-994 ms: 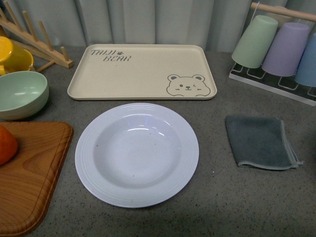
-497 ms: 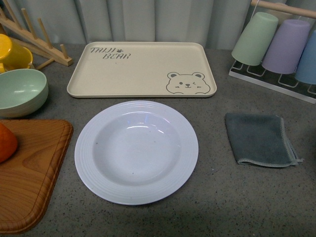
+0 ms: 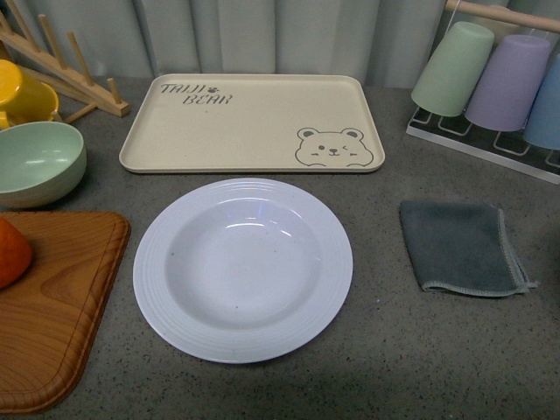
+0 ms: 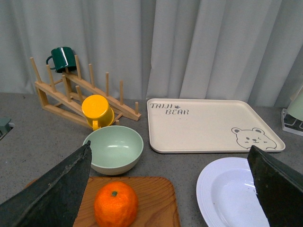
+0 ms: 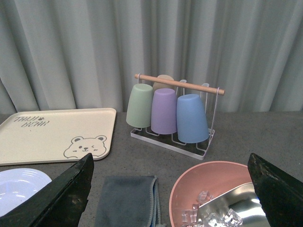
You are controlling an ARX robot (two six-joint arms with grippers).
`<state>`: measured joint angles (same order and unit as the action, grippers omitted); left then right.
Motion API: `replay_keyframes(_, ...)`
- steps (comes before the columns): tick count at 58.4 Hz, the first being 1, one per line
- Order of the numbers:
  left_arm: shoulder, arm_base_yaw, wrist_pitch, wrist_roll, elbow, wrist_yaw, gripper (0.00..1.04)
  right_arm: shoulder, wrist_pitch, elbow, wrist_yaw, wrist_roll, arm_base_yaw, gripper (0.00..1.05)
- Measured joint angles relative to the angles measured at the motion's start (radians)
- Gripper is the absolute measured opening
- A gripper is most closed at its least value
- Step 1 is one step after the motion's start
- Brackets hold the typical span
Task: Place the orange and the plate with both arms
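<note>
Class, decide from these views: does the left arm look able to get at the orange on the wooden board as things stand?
Probably yes: the orange sits uncovered on the board, with the left gripper open and nothing between them.

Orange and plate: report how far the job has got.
Nothing looks done. The orange sits on the wooden board; the plate lies empty on the table. Nothing in hand: left gripper and right gripper are open. Picking and placing both remains.
</note>
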<state>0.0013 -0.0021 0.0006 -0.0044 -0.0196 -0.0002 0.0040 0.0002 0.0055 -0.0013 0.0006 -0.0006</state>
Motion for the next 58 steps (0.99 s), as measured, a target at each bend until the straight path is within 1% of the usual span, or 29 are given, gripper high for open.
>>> replay_keyframes(58, 0.000, 0.000, 0.000, 0.000, 0.000, 0.000, 0.98, 0.000, 0.000, 0.000, 0.000, 0.000, 0.000, 0.95)
